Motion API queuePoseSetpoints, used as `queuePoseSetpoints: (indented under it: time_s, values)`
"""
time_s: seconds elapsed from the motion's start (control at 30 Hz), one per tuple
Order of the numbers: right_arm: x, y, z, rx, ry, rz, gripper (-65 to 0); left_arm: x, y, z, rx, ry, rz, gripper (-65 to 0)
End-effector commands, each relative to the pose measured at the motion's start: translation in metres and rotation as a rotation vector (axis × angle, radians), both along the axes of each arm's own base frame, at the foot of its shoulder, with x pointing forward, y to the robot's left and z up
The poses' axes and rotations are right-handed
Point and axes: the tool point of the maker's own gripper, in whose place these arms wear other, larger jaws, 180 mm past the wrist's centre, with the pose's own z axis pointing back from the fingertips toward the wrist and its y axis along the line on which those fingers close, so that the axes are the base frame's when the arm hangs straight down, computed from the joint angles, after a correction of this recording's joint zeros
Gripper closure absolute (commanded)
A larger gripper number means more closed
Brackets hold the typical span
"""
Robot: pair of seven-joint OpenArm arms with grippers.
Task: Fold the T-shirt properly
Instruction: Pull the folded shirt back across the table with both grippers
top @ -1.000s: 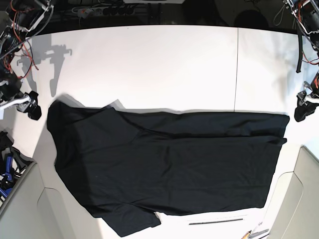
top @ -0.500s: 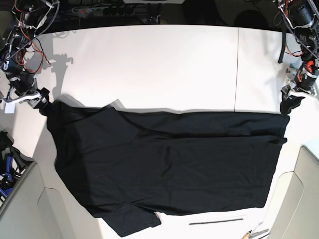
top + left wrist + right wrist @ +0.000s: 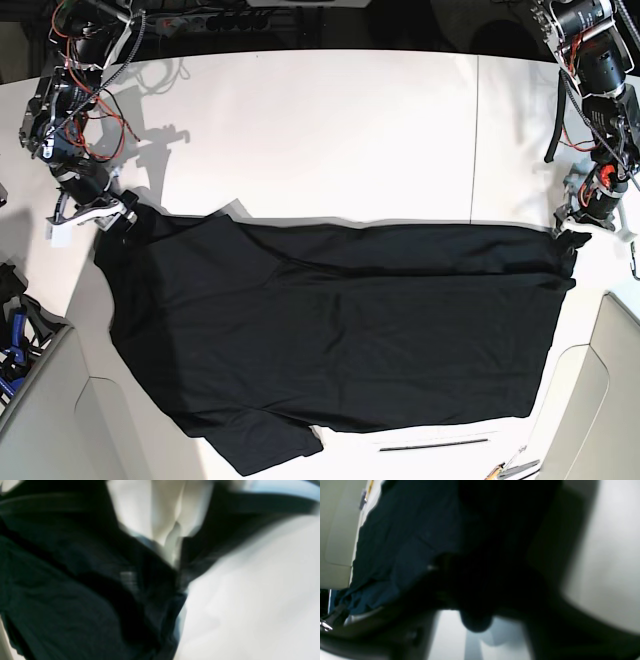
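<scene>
The black T-shirt (image 3: 340,320) lies spread flat across the white table (image 3: 320,130), with one sleeve at the near left. My left gripper (image 3: 572,238) sits on the shirt's far right corner. In the blurred left wrist view its jaws are closing on black fabric (image 3: 50,592). My right gripper (image 3: 125,215) covers the shirt's far left corner, and the cloth there is drawn up into it. The right wrist view is very dark, with navy-black fabric (image 3: 407,530) bunched right against the jaws.
Grey bins stand at the near left (image 3: 40,420) and near right (image 3: 615,380). A thin black rod (image 3: 435,444) and small tools (image 3: 510,468) lie by the front edge. Blue clips (image 3: 12,345) sit at the left edge. Cables hang behind both arms.
Both grippers have moved in from beside the table onto the shirt's two far corners and are closing there. The far left corner has shifted slightly inward.
</scene>
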Motion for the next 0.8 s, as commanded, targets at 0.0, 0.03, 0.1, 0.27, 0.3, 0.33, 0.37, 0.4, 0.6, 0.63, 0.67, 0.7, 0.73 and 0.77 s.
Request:
queuePoseSetpoints:
  time_s: [0.0, 0.03, 0.1, 0.27, 0.3, 0.33, 0.37, 0.4, 0.6, 0.63, 0.67, 0.7, 0.73, 0.77]
  values:
    - [0.009, -0.009, 0.013, -0.018, -0.044, -0.011, -10.1, 0.010, 0.010, 0.019, 0.023, -0.053, 0.009, -5.9]
    - [0.010, -0.009, 0.013, -0.019, -0.047, -0.012, -3.4, 0.010, 0.009, 0.020, 0.023, -0.057, 0.000, -0.2]
    - [0.014, -0.009, 0.017, -0.022, -0.057, -0.007, 0.0, 0.011, 0.005, 0.023, 0.027, -0.073, -0.034, 0.0]
    - [0.020, 0.001, 0.024, -0.031, -0.040, 0.067, 0.0, 0.014, -0.003, 0.035, 0.050, -0.093, -0.116, 0.0]
    - [0.019, 0.002, 0.025, -0.036, -0.031, 0.082, 0.0, 0.014, -0.004, 0.036, 0.056, -0.083, -0.128, 0.0]
    - [0.018, 0.003, 0.026, -0.041, -0.023, 0.094, 0.0, 0.014, -0.005, 0.038, 0.063, -0.075, -0.140, 0.0]
    - [0.016, 0.003, 0.027, -0.049, -0.019, 0.102, 0.0, 0.013, -0.006, 0.040, 0.072, -0.069, -0.153, 0.0]
    - [0.014, 0.002, 0.028, -0.055, -0.017, 0.107, 0.0, 0.011, -0.008, 0.042, 0.083, -0.066, -0.164, 0.0]
    - [-0.019, -0.001, 0.028, -0.108, -0.002, 0.124, 0.0, -0.018, -0.013, 0.049, 0.178, -0.028, -0.244, 0.0]
    - [-0.026, -0.001, 0.028, -0.119, 0.001, 0.127, 0.0, -0.024, -0.012, 0.051, 0.189, -0.027, -0.244, 0.0]
    - [-0.032, -0.002, 0.029, -0.129, 0.002, 0.130, 0.0, -0.030, -0.009, 0.052, 0.193, -0.028, -0.235, 0.0]
    - [-0.038, -0.002, 0.030, -0.142, 0.006, 0.135, 0.0, -0.036, -0.006, 0.053, 0.191, -0.028, -0.224, 0.0]
    - [-0.045, -0.002, 0.030, -0.156, 0.011, 0.139, 0.0, -0.043, -0.002, 0.053, 0.188, -0.022, -0.213, 0.0]
    - [-0.052, -0.003, 0.030, -0.169, 0.017, 0.144, 0.0, -0.051, 0.002, 0.052, 0.183, -0.008, -0.203, 0.0]
